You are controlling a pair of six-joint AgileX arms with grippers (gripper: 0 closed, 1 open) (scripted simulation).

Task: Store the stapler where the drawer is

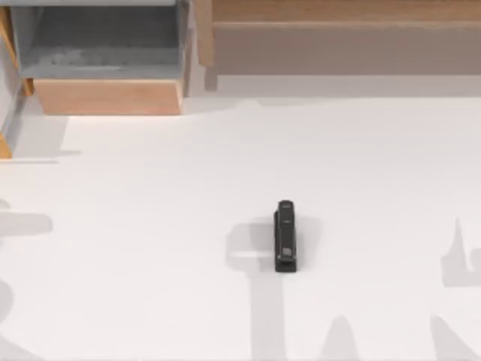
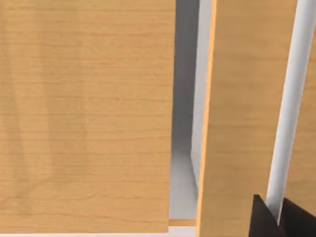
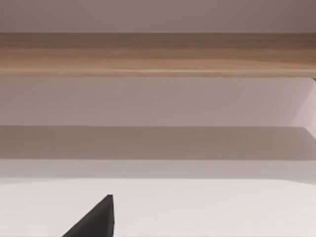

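From above, the stapler (image 1: 285,235) lies flat on the white table (image 1: 150,248), a little right of centre and toward the near edge, its long axis running front to back. It rests alone, touching nothing, with a soft shadow spreading to its left. The drawer (image 1: 105,64) stands partly pulled open at the very left edge, mostly out of view; the grey space at the far left corner is a cabinet's open compartment, above a light tan panel (image 1: 107,97) facing the near side. To its right, along the far edge, runs a long brown wooden cabinet (image 1: 338,37). Stapler and drawer are well apart, the stapler sitting to the right of and nearer than the drawer.

At the left wrist, the camera looks close onto tan wooden panels (image 2: 84,113) with a narrow grey gap (image 2: 185,123) between them. Both dark fingertips of the left gripper (image 2: 269,219) poke into the corner, around a grey bar handle; whether its fingers are spread or closed cannot be told.

At the right wrist, the camera faces the long brown cabinet (image 3: 158,54) across bare white table (image 3: 207,207). A single dark fingertip of the right gripper (image 3: 96,219) edges into the frame, holding nothing visible; its finger state cannot be told either.
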